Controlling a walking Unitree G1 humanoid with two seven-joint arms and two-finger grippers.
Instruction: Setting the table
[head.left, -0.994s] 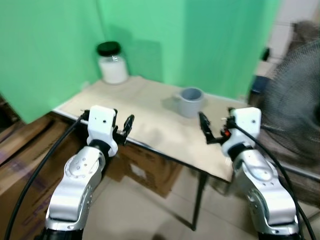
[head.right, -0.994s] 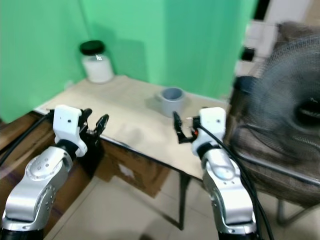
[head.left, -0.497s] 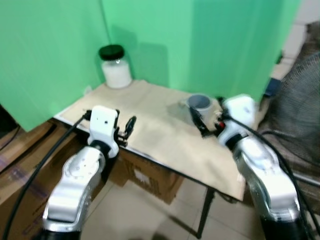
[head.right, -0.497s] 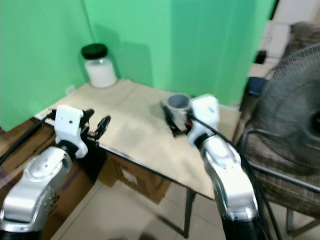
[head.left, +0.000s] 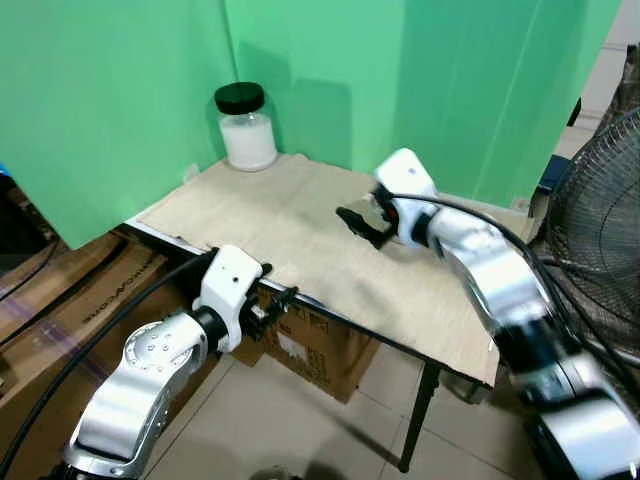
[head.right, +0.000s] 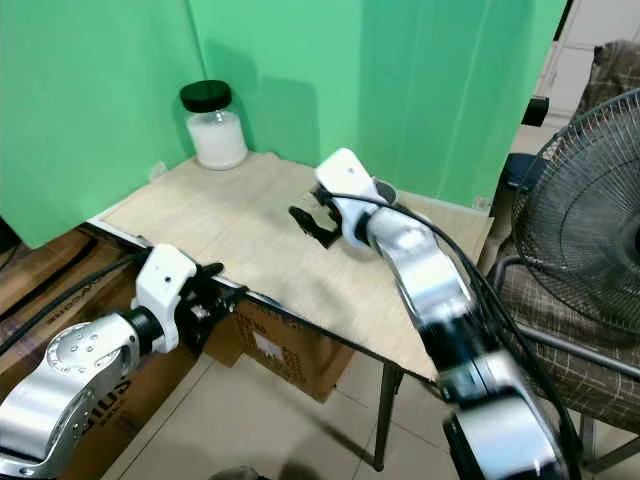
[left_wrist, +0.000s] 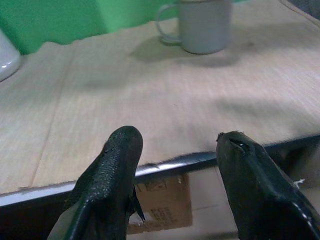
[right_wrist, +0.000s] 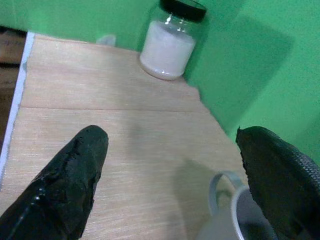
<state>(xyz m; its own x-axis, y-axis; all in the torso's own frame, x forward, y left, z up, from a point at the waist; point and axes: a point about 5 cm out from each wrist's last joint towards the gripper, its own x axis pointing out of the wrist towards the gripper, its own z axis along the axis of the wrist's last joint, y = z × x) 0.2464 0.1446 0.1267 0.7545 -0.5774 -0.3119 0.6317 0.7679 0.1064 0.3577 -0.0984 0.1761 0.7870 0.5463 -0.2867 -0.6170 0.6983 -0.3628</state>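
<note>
grey mug (right_wrist: 240, 220) beside right pincer (right_wrist: 180, 180), fingers apart

The right arm reaches forward and across toward the robot's left, elbow bent, its silver forearm stretched out high. The right claw (head.left: 358, 225) sits at the end with its black fingers (right_wrist: 75, 180) spread wide apart. The left arm is bent low, wrist turned inward. The left claw (left_wrist: 175, 185) has its two fingers parted too.
</note>
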